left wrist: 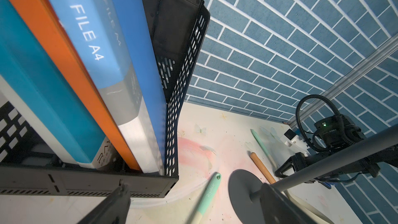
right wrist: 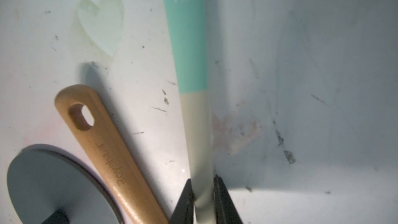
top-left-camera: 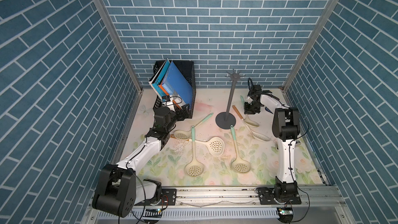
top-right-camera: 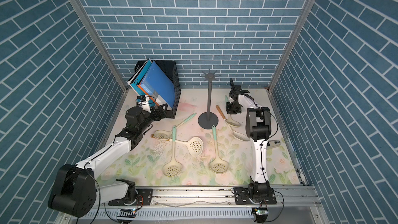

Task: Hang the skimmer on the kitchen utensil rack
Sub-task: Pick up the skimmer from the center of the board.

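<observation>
The right claw [right wrist: 203, 178] is clamping the skimmer [right wrist: 187, 39] by its cream shaft, probably leaving the mint end ahead free for the kitchen utensil rack [right wrist: 43, 179] standing just beside.

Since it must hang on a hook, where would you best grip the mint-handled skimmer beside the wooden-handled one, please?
Probably take the mint-handled skimmer by its cream shaft beyond the mint sleeve, from above, jaws across it: it lies flat, leaving the mint end free for a hook. The right gripper straddles it there.
</observation>
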You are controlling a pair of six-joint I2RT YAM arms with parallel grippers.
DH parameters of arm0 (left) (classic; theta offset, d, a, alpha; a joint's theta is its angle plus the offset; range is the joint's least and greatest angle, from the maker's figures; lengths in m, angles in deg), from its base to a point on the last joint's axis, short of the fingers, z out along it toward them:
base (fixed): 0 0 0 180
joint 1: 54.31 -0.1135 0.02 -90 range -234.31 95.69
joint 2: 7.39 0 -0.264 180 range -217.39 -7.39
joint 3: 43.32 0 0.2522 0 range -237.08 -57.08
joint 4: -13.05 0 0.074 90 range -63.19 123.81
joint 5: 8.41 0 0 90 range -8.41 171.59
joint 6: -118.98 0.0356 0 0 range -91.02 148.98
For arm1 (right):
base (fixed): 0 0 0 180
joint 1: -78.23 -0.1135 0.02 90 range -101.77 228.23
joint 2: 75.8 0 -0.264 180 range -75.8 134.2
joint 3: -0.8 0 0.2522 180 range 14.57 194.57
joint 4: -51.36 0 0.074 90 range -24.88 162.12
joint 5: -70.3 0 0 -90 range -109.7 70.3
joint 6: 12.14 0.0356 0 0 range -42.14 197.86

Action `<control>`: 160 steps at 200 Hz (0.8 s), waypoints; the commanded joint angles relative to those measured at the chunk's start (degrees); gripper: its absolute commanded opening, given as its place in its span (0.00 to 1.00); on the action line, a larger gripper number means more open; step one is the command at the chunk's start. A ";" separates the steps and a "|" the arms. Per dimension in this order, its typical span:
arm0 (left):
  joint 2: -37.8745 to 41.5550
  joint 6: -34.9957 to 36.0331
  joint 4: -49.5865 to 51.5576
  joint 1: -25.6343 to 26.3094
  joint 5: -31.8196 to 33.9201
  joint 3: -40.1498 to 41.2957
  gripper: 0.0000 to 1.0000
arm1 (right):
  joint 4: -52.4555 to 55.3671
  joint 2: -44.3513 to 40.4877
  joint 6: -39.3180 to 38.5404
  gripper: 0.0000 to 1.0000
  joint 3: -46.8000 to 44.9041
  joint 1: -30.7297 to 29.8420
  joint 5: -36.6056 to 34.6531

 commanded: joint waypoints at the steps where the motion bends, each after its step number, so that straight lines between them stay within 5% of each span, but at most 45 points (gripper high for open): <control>1: -0.11 -0.25 -1.19 0.31 -0.30 0.91 1.00 | 1.06 2.72 0.31 0.12 -1.17 -0.16 -1.74; 37: 0.16 -0.09 -0.71 0.31 -0.23 0.92 1.00 | 1.27 3.56 0.24 0.00 -0.82 -0.15 -2.30; 160: -0.09 0.08 0.88 0.31 -0.27 0.88 1.00 | -5.66 -7.09 1.15 0.00 -7.80 1.16 -2.00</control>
